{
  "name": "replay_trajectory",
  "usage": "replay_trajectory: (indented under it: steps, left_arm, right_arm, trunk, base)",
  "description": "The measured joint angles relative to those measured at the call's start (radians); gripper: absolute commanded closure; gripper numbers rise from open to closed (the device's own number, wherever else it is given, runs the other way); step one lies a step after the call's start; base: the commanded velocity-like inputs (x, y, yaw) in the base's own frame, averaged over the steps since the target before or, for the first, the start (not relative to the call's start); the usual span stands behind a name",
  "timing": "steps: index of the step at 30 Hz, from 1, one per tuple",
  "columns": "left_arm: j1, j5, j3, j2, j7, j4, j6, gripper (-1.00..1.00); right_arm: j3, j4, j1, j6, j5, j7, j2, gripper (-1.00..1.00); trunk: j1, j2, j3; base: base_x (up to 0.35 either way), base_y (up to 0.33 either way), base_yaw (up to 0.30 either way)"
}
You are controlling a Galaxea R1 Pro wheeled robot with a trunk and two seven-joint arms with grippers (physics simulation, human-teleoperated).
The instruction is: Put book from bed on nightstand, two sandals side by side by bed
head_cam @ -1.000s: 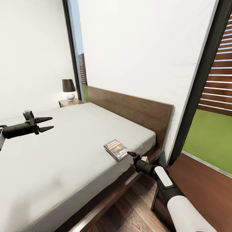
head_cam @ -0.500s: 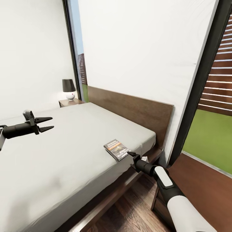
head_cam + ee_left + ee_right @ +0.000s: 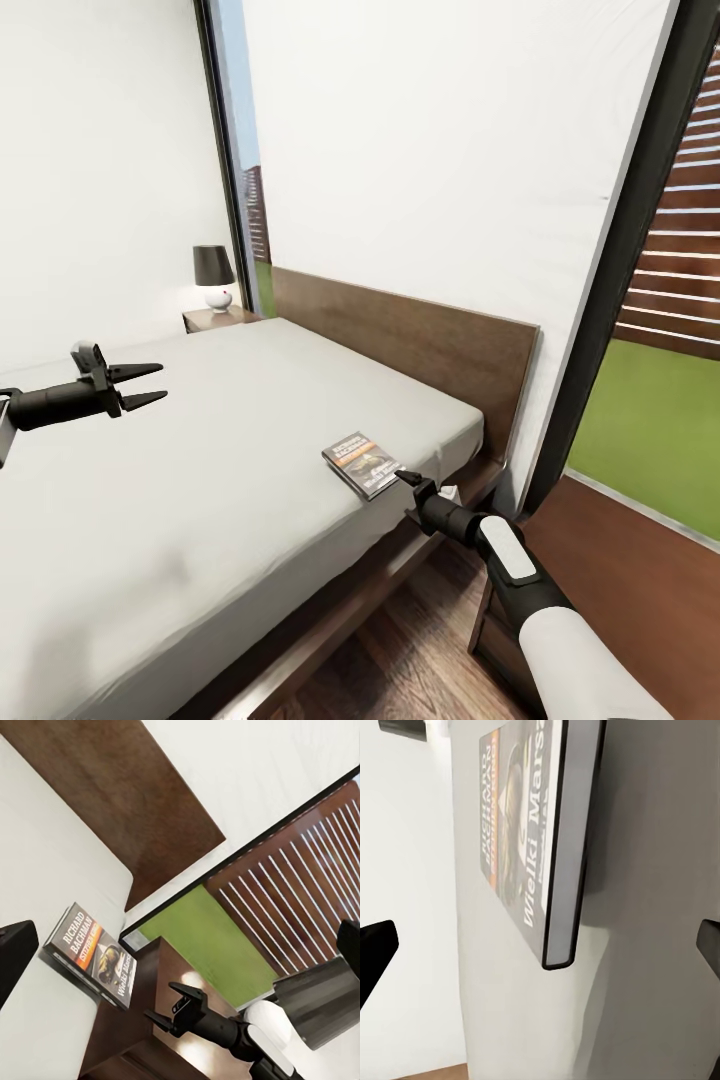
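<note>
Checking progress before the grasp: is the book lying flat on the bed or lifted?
Flat. The book lies cover up on the bed near its edge; the open right gripper sits just short of it, not gripping.

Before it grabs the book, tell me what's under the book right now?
The book lies flat on the bed, near the mattress edge, with the right gripper beside it. Whatever is directly beneath its cover is hidden.
</note>
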Motion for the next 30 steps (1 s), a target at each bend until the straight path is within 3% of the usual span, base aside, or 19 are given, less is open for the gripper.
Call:
replay_trajectory:
  steps: [30]
  left_arm:
    - [0.0, 0.0, 0.0, 0.004, 0.0, 0.0, 0.0, -1.0]
  right_arm:
    - [0.0, 0.0, 0.0, 0.0, 0.003, 0.0, -0.001, -1.0]
  trunk:
    - [0.0, 0.0, 0.0]
  base:
    - [0.0, 0.0, 0.058]
